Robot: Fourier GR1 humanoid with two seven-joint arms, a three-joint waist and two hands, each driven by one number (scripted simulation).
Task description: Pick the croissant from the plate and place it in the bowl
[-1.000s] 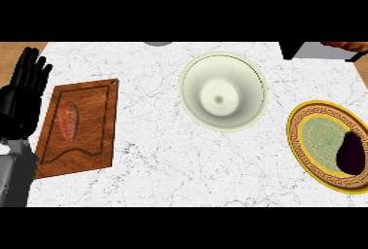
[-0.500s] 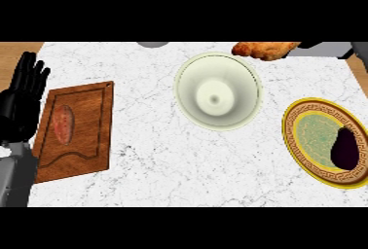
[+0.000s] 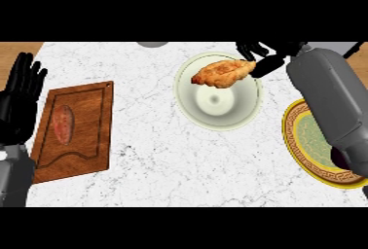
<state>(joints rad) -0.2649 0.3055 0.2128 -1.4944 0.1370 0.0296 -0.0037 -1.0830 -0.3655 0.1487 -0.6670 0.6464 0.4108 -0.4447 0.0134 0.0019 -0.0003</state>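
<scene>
My right forearm point(image 3: 329, 97) crosses the right side of the head view and covers a good part of the yellow-rimmed patterned plate point(image 3: 302, 146); a dark shape on that plate shows only as a sliver beside the arm, and I cannot tell what it is. The plate's lower right is cut off by the arm and the view's edge. My right hand point(image 3: 265, 59) is partly hidden at the top, but I can see its black fingers pinching one end of the croissant point(image 3: 221, 73). The croissant hangs above the pale bowl point(image 3: 215, 114), over its upper rim, clear of the plate. A grey round object point(image 3: 152, 44) at the top edge is cut off, so I cannot name it.

My left hand point(image 3: 20, 95) rests at the left edge, fingers straight and up, holding nothing. Beside it lies a wooden cutting board point(image 3: 75, 131) with a reddish oval item point(image 3: 63, 123) on it that I cannot identify.

The counter point(image 3: 144, 185) is white marble with grey veins; brown wood shows at the upper corners.
</scene>
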